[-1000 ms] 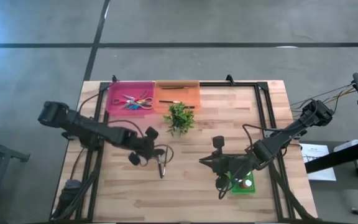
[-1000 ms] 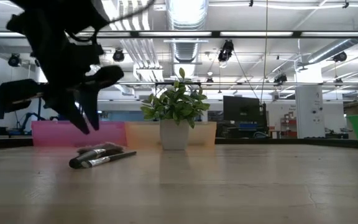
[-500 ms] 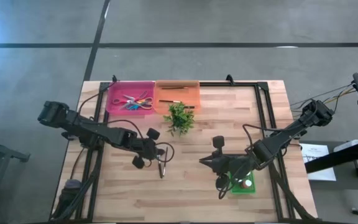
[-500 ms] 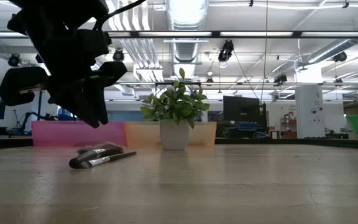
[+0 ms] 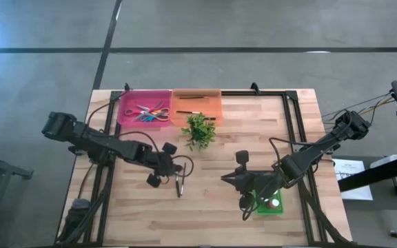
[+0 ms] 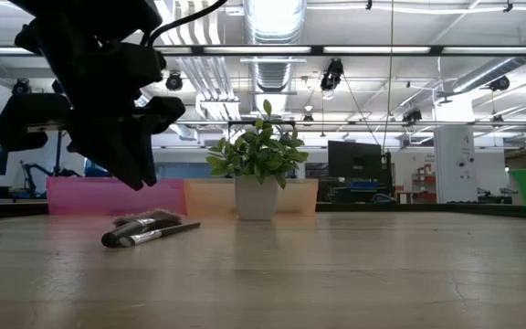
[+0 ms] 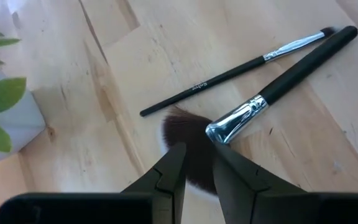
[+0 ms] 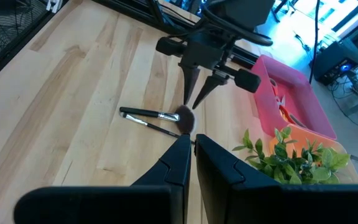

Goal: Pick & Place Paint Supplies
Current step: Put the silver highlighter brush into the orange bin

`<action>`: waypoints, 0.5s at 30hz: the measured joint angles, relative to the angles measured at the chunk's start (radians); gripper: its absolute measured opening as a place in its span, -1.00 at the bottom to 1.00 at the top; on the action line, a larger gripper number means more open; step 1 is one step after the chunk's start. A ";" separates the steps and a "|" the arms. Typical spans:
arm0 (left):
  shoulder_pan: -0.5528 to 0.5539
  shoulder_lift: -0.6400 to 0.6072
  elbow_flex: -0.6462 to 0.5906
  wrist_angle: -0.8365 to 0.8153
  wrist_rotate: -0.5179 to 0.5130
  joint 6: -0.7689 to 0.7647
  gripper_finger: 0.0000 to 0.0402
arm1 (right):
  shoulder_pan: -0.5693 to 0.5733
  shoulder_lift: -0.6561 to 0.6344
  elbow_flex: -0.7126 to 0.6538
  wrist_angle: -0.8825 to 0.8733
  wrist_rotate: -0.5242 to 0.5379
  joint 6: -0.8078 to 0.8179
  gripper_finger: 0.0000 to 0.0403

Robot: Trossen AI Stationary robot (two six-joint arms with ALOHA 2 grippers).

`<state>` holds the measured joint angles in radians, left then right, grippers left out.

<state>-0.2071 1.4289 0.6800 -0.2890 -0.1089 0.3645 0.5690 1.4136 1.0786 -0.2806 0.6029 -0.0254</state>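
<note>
Two dark-handled brushes [image 5: 179,186] lie side by side on the wooden table: a thin one [image 7: 229,74] and a thick one with a silver ferrule [image 7: 238,118] and a fluffy brown head [image 7: 185,134]. My left gripper [image 7: 199,155] hovers just above that head, fingers pointing down with a narrow gap, touching nothing; the low view shows it [image 6: 140,178] clear of the brushes [image 6: 149,228]. My right gripper [image 5: 224,179] is shut and waits above the table beside a green bin [image 5: 271,205] that holds a red-capped bottle [image 5: 274,202].
A potted green plant [image 5: 198,131] stands just beyond the brushes toward the far edge. A pink bin [image 5: 143,108] with scissors and an orange bin [image 5: 197,103] sit along the far edge. Bare wood lies between the two grippers and along the near edge.
My left gripper has moved a little toward the table's right, coming over the fluffy head of the brushes, and is still moving slowly. The brushes and my right arm have not moved.
</note>
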 joint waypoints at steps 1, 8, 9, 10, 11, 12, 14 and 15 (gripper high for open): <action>0.002 0.000 0.000 0.000 0.002 -0.003 -0.58 | 0.000 0.000 0.000 0.000 0.000 0.000 -0.89; 0.015 0.001 -0.052 0.013 0.042 -0.023 -0.58 | 0.000 0.000 0.000 0.000 0.000 0.000 -0.89; 0.015 0.001 -0.060 0.017 0.042 -0.025 -0.58 | 0.000 0.000 0.000 0.000 0.000 0.000 -0.89; 0.015 0.001 -0.068 0.028 0.043 -0.025 -0.58 | 0.000 0.000 0.000 0.000 0.000 0.000 -0.89; 0.015 0.001 -0.077 0.048 0.043 -0.025 -0.58 | -0.001 0.000 0.000 0.000 0.000 0.000 -0.89; 0.016 0.001 -0.085 0.074 0.051 -0.025 -0.58 | -0.001 0.000 0.000 0.000 0.000 0.000 -0.89; 0.021 0.001 -0.104 0.115 0.069 -0.025 -0.58 | -0.001 0.000 0.000 0.000 0.000 0.000 -0.89; 0.025 0.001 -0.112 0.125 0.076 -0.026 -0.58 | -0.001 0.000 0.000 0.000 0.000 0.000 -0.89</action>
<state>-0.1824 1.4296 0.5681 -0.1635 -0.0332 0.3389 0.5682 1.4136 1.0786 -0.2809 0.6029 -0.0254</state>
